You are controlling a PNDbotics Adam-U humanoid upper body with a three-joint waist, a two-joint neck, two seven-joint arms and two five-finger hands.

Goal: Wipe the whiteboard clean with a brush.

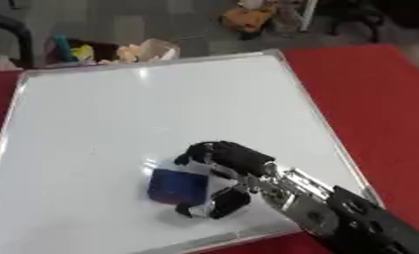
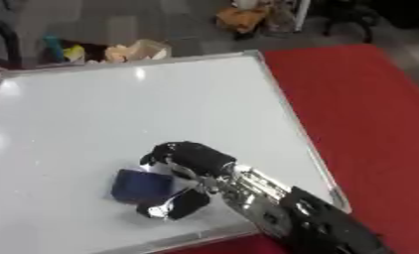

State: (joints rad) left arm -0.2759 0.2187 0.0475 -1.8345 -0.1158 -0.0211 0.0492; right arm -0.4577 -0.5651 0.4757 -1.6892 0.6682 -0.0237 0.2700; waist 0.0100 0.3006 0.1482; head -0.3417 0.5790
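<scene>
A large whiteboard (image 1: 117, 114) with a silver frame lies flat on the red table, its surface white with glare spots. A dark blue block-shaped brush (image 1: 175, 185) rests on the board near its front edge. My right hand (image 1: 235, 166) comes in from the lower right; its black fingers curl over the brush's top and right side, and the thumb (image 1: 217, 204) closes in below it. My left hand shows in neither view.
The red table surface (image 1: 378, 109) extends to the right of the board. Beyond the board's far edge, off the table, lie a cardboard box (image 1: 152, 49), colourful clutter (image 1: 70, 49) and an orange object (image 1: 247, 20) on the floor.
</scene>
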